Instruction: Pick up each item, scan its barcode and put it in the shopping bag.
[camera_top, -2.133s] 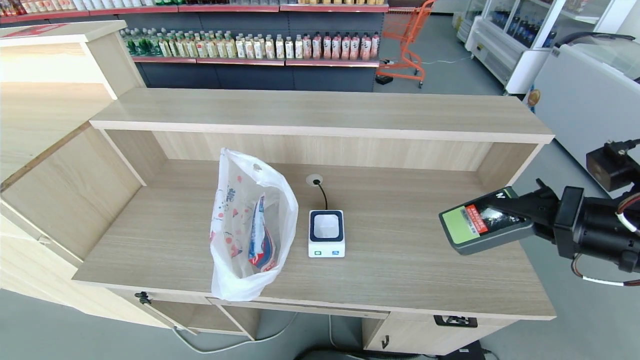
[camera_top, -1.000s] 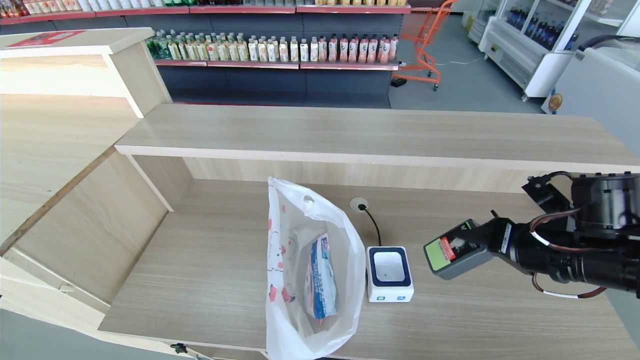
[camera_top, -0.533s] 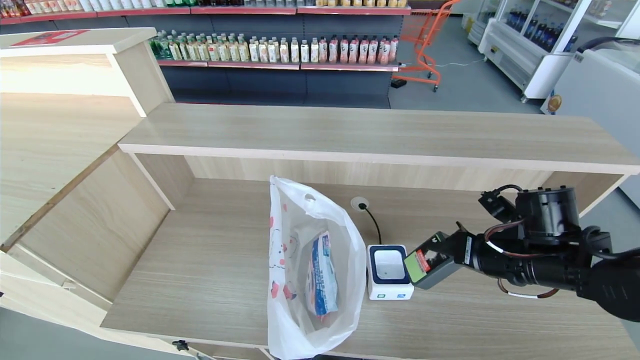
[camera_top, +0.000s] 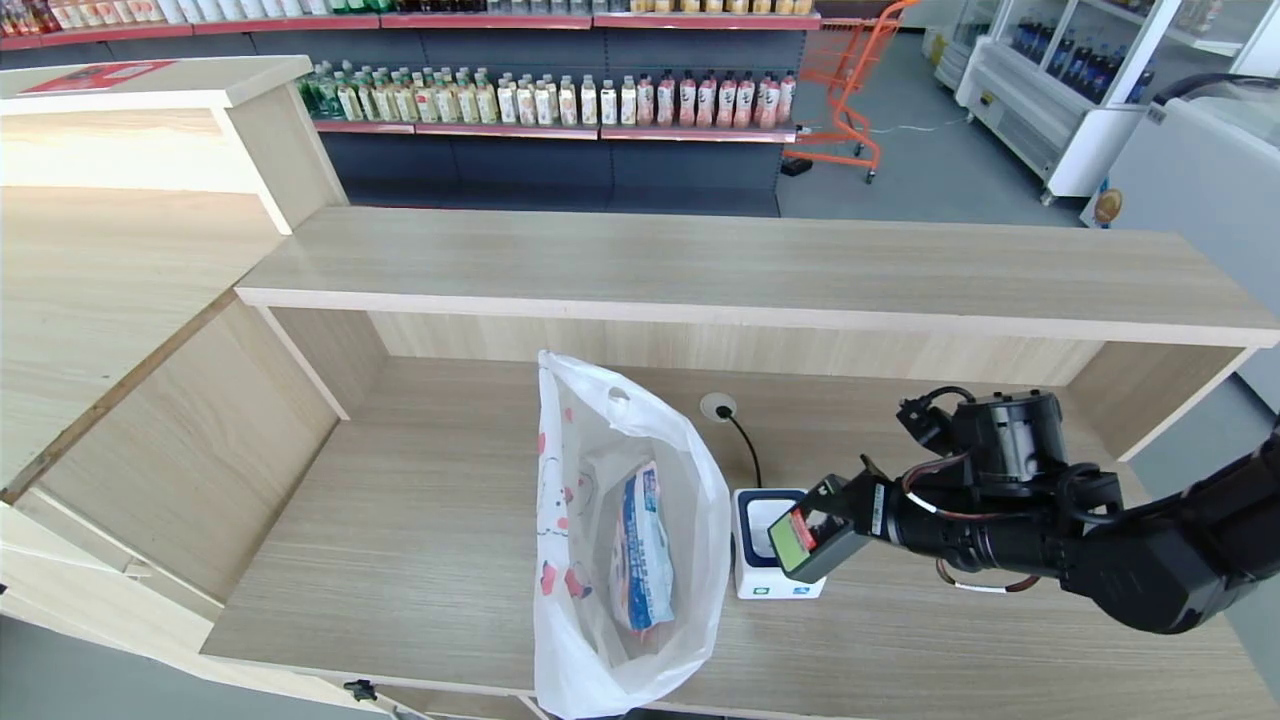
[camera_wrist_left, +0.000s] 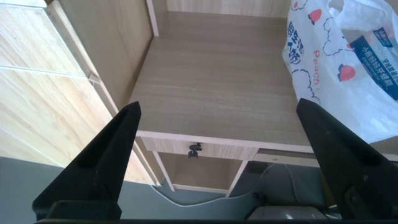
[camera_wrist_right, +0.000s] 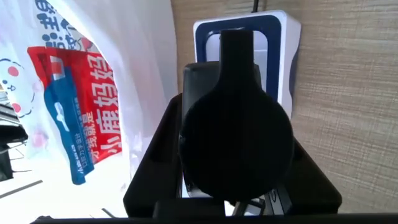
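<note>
Scan step, I reckon: right gripper (camera_top: 832, 512), jaws pinching the dark box (camera_top: 803, 545), holds it just above the scanner (camera_top: 768, 585) beside the shopping bag (camera_top: 590, 450); nxt needs barcode facing the window, then bag; left gripper (camera_wrist_left: 219, 107) jaws spread, w/ nothing.

Matte black arm (camera_top: 1130, 565) (thin red-white cables (camera_top: 985, 589))
</note>
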